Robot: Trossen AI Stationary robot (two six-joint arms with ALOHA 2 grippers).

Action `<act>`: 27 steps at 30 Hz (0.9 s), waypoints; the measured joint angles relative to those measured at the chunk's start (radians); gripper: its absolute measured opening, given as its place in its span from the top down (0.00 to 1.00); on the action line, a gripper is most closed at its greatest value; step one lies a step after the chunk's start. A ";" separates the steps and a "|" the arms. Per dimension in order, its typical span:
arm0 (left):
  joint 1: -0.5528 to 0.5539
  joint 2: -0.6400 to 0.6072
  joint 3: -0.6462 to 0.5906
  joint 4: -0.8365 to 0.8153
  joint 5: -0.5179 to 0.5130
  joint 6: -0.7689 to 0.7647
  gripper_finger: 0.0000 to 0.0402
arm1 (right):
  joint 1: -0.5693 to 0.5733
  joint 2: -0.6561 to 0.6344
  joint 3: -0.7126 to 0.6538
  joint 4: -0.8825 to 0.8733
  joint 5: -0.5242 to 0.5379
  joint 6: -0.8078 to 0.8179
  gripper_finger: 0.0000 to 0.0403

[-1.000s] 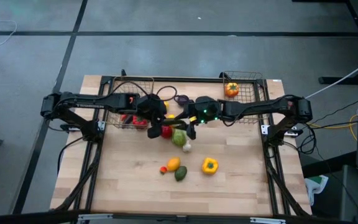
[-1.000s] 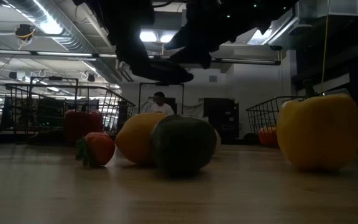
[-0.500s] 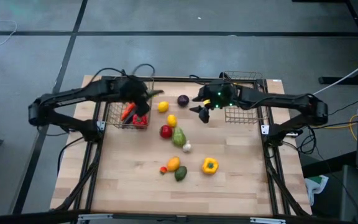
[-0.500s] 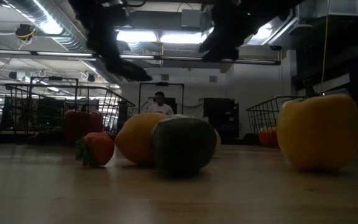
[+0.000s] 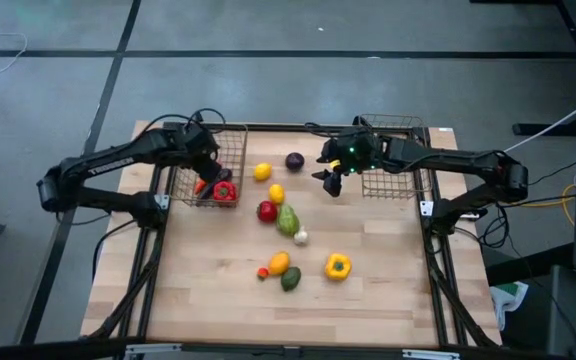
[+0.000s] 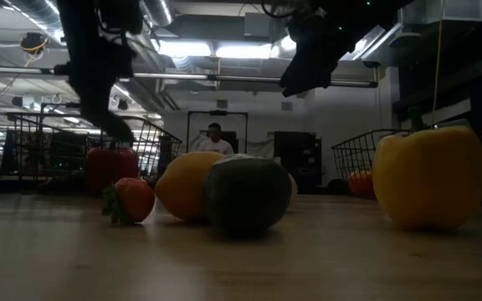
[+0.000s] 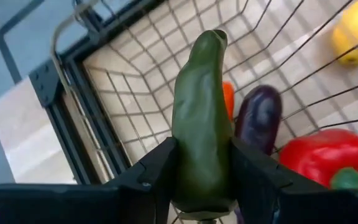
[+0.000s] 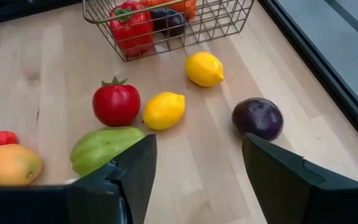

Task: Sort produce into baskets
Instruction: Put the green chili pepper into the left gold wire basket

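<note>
Closest to us in the low view, a yellow bell pepper (image 6: pixel 429 177) stands on the wooden table (image 5: pixel 388 290), with a dark avocado (image 6: pixel 247 195), a yellow-orange mango-like fruit (image 6: pixel 182 186) and a small strawberry (image 6: pixel 130 201) grouped just beside one another. From above we see a pale green fruit (image 5: pixel 287 220) and a red tomato (image 5: pixel 266 211) touching or nearly so near the table's middle, a small white piece (image 5: pixel 301 237) just beside the green one, then two lemons (image 5: pixel 276 194) and a dark purple round fruit (image 5: pixel 294 161) farther back.

Our right gripper (image 8: pixel 194 168) hangs above the table between the purple fruit and the right wire basket (image 5: pixel 400 172); its fingers are spread apart with nothing between them. An orange piece (image 6: pixel 360 181) shows inside that basket, though we cannot name it.

Our left gripper (image 7: pixel 201 180) is over the left wire basket (image 7: pixel 126 93), its fingers pinching a green cucumber (image 7: pixel 201 118) that points into the basket. Below it lie a red bell pepper (image 7: pixel 325 158), a purple eggplant (image 7: pixel 260 118) and an orange piece (image 7: pixel 228 99).

Beyond the table, a person (image 6: pixel 215 140) shows in the room.
</note>
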 joint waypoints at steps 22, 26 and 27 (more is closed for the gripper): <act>0.102 0.004 -0.228 0.202 -0.003 -0.068 0.67 | 0.000 0.000 0.000 0.002 0.000 0.000 0.41; 0.113 0.004 -0.240 0.215 -0.003 -0.052 0.67 | 0.000 0.000 0.000 0.002 0.000 0.000 0.41; 0.116 0.004 -0.240 0.213 -0.003 -0.053 0.66 | 0.000 0.000 0.000 0.002 0.000 0.000 0.41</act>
